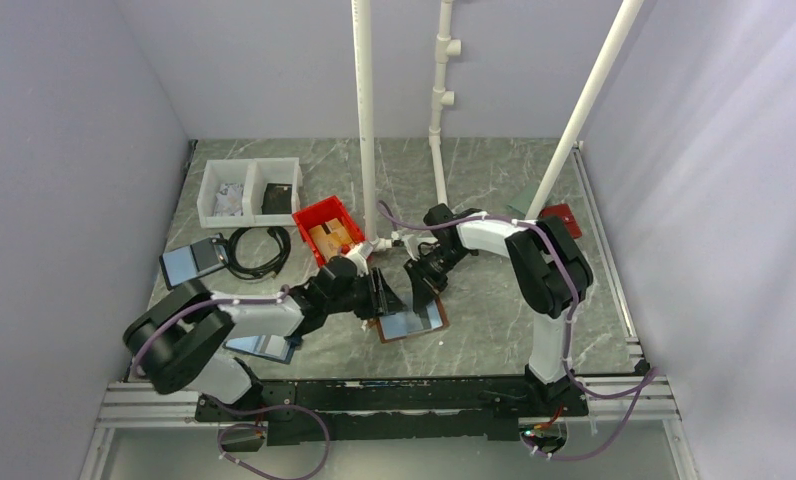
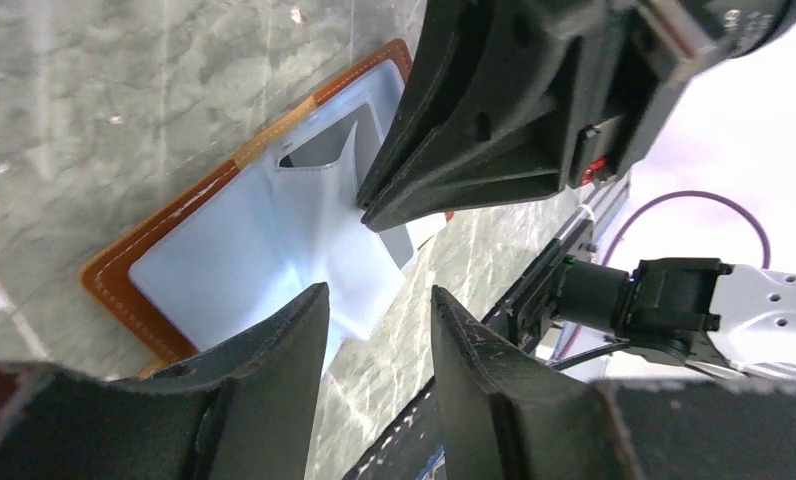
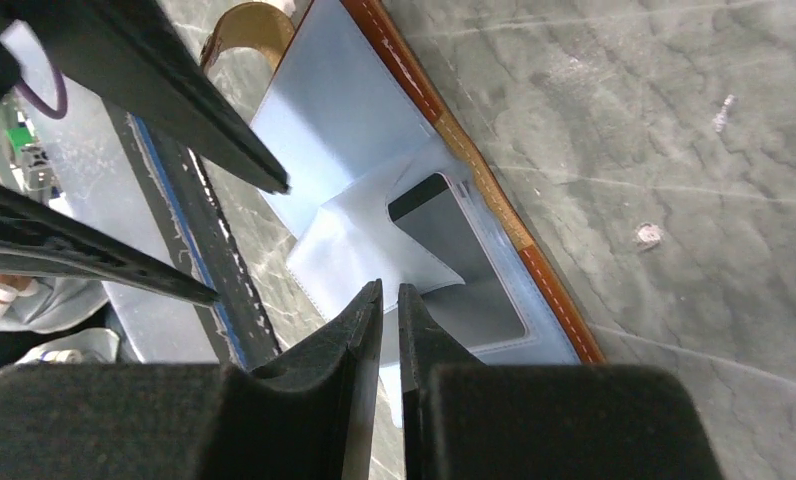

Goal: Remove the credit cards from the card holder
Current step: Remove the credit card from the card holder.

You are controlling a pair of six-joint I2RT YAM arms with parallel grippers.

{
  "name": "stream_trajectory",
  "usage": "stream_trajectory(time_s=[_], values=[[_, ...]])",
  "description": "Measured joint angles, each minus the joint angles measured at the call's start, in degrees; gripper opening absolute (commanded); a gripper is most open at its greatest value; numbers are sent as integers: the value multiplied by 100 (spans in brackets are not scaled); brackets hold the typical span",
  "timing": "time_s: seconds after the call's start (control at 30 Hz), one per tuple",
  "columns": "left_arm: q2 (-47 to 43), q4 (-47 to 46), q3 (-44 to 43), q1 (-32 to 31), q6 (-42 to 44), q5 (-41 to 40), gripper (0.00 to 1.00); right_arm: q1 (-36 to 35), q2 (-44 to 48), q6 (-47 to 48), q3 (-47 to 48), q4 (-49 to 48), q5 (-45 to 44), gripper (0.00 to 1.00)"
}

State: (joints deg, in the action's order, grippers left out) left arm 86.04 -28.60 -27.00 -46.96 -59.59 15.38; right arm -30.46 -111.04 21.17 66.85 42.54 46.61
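You see one card holder [image 1: 411,325] open at the bench's near edge; left gripper [image 2: 379,295] parted, empty; right gripper [image 3: 390,290] nearly closed, grip unclear.

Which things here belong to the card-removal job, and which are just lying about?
Job:
card holder
dark card in its pocket

Lying about:
white bin
red bin
black cable
blue-edged folder
second folder

One camera sits high above and behind my arms [image 1: 264,315] and looks down at the whole table [image 1: 494,190] from far away. A camera on each wrist looks along my fingers [image 2: 264,380], very near. All three see the card holder [image 1: 411,325].
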Motion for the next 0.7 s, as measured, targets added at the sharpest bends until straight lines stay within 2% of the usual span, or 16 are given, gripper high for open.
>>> stream_trajectory(time_s=[0.13, 0.3, 0.53, 0.7], values=[[-684, 1062, -188, -2, 284, -275, 48, 0, -107, -79, 17, 0, 201, 14], [-1303, 1779, -225, -179, 686, -437, 48, -7, -170, -269, 24, -70, 348, 14], [-1421, 2111, -234, -728, 1196, -796, 50, -144, -216, -498, 103, -319, 501, 14], [-1239, 2417, -433, -1488, 1698, -1665, 57, -199, -216, -535, 107, -365, 619, 14]])
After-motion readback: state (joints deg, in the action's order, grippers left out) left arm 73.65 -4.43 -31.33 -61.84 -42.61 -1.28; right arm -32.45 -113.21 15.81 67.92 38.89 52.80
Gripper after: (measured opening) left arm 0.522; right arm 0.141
